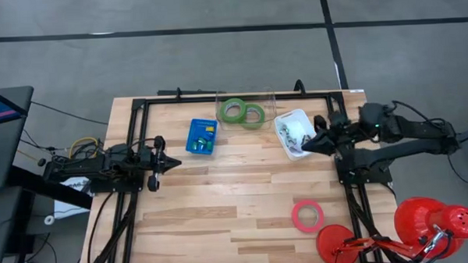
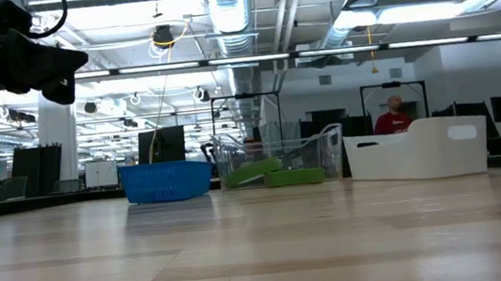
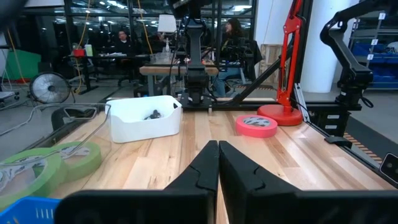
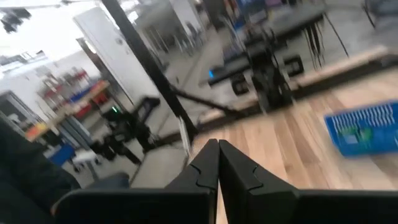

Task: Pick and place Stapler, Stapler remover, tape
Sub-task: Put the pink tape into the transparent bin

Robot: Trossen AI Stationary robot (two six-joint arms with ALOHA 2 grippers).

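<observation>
Two green tape rolls (image 1: pixel 243 112) lie inside a clear container (image 2: pixel 272 162) near the table's far edge. The pinkish-red tape roll (image 1: pixel 307 215) lies flat on the wood toward the near right, and shows in the left wrist view (image 3: pixel 256 125). A white bin (image 1: pixel 294 132) holds small dark items, and a blue basket (image 1: pixel 201 136) holds small coloured ones. I cannot pick out a stapler or a stapler remover. My left gripper (image 1: pixel 172 161) rests shut at the table's left, pointing right. My right gripper (image 1: pixel 306 147) is shut beside the white bin's right side.
One red lamp stands at the near right corner. A black frame rail (image 1: pixel 140 111) edges the table. Bare wood lies between the blue basket and the pinkish-red roll. People sit at desks in the room beyond (image 3: pixel 233 31).
</observation>
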